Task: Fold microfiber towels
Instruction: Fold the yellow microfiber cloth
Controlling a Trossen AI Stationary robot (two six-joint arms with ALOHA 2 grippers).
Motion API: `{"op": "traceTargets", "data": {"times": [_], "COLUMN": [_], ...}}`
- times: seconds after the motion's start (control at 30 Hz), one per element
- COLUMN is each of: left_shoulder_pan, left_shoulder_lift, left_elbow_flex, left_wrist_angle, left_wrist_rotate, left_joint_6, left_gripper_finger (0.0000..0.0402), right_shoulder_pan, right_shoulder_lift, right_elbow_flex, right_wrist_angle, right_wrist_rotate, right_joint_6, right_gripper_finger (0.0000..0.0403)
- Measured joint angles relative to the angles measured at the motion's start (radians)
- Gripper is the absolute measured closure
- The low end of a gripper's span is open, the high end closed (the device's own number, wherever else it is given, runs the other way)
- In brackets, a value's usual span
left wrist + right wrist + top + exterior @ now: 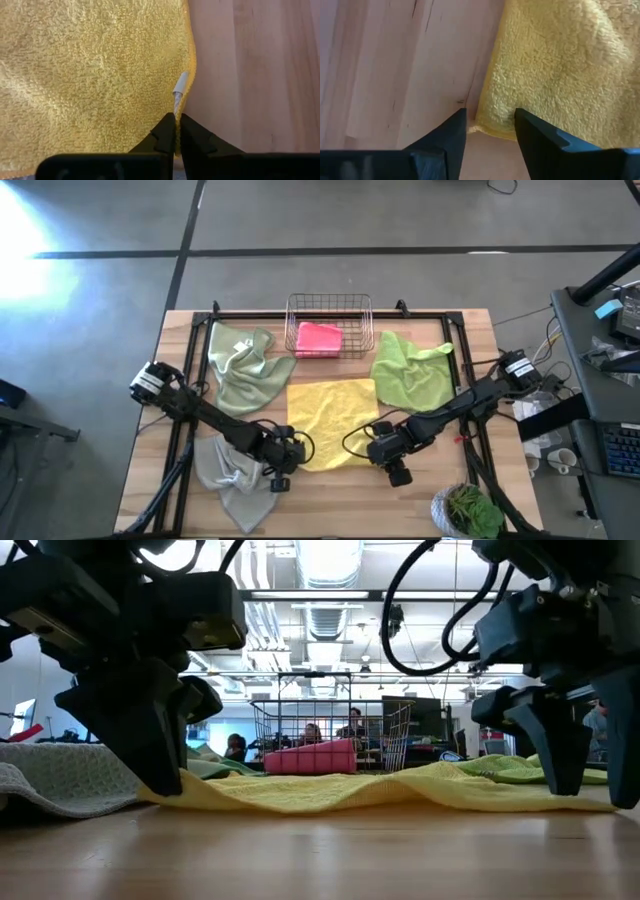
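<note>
The yellow towel [330, 418] lies spread flat on the table's middle. My left gripper [288, 457] is at its near left corner, shut on its edge. It also shows in the low view [160, 780]. My right gripper [388, 452] is open at the towel's near right corner [487, 125], one finger on each side of it, low over the table [590, 785]. The pink towel [320, 338] lies folded in the wire basket. The pale sage towel [245, 370], the lime green towel [410, 370] and the grey-beige towel [230, 475] lie crumpled on the table. My left gripper pinches the yellow towel's near edge [181, 107] between its two shut fingers, right beside the white label [180, 87] near the near left corner. The fingers point down at the table. The towel lies flat on the wood, not lifted.
The copper wire basket [330, 315] stands at the far middle. A potted plant [470, 510] sits at the near right corner. A black frame [190, 360] runs round the table's edges. Bare wood lies along the near edge between the arms.
</note>
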State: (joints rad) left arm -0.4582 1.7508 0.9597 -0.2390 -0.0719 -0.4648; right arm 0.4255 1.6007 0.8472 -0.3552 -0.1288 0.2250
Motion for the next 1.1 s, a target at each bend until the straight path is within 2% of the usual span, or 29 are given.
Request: {"op": "traceTargets", "data": {"times": [0.2, 0.43, 0.6, 0.9, 1.1], "left_shoulder_pan": [0.001, 0.003, 0.01, 0.031, 0.04], "left_shoulder_lift": [0.0, -0.003, -0.022, -0.098, -0.186], "left_elbow_flex": [-0.001, -0.001, -0.001, 0.006, 0.008], "left_wrist_angle": [-0.014, -0.017, -0.054, -0.096, -0.135], "left_wrist_rotate": [0.0, -0.001, -0.004, -0.006, 0.013], "left_joint_6": [0.001, 0.01, 0.01, 0.008, -0.001], "left_gripper_finger": [0.0396, 0.0396, 0.0396, 0.0396, 0.0396], "right_shoulder_pan": [0.0, 0.002, 0.002, 0.002, 0.006], "right_shoulder_lift": [0.065, 0.078, 0.051, -0.086, -0.156], "right_elbow_flex": [0.001, -0.001, -0.001, 0.038, 0.105], "right_wrist_angle": [-0.002, 0.0, 0.001, -0.035, -0.157], "right_wrist_rotate": [0.028, 0.118, 0.122, 0.125, 0.113], "right_joint_6": [0.081, 0.105, 0.118, 0.173, 0.254], "right_gripper_finger": [0.0262, 0.0337, 0.0387, 0.0394, 0.0394]}}
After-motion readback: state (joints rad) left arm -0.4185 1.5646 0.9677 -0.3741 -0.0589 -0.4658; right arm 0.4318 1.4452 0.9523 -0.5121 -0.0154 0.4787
